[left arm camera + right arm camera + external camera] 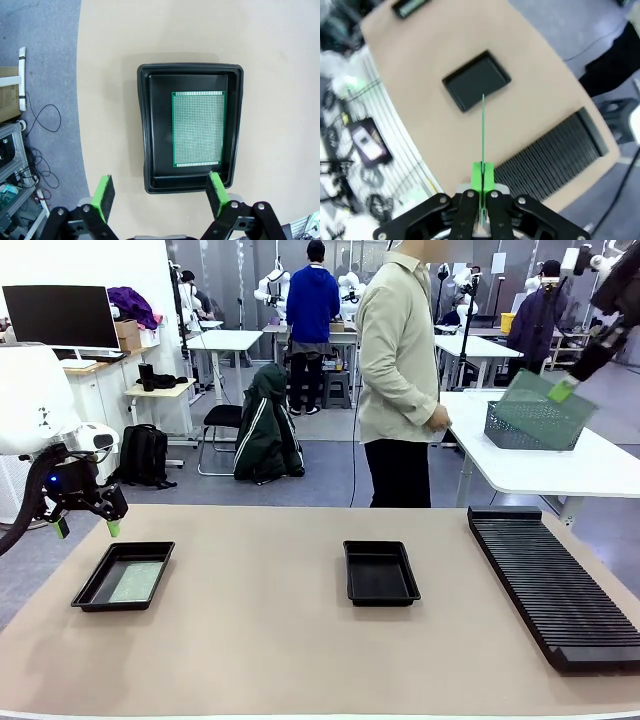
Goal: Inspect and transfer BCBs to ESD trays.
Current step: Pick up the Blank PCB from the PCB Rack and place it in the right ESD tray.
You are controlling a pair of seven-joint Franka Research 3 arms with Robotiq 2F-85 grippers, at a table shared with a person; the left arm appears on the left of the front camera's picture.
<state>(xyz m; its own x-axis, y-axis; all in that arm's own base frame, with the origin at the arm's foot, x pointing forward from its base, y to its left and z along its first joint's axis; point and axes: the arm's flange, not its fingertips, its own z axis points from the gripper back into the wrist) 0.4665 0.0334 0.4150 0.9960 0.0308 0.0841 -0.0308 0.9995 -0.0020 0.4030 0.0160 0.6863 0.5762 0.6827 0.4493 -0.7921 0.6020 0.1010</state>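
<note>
Right wrist view shows the right gripper (482,176) pinching a BCB (483,125) edge-on, high up and well to the side of the empty ESD tray (476,80) at upper centre — probably mid-inspection, though blur hides detail. Lower it flat, centred inside the rim. Left gripper (160,192) hangs spread above the filled tray (145,125) — its board (198,129) lies flat.

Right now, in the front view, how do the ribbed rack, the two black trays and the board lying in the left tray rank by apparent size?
1. ribbed rack
2. left tray and middle tray, which look about alike
3. board, the smallest
</note>
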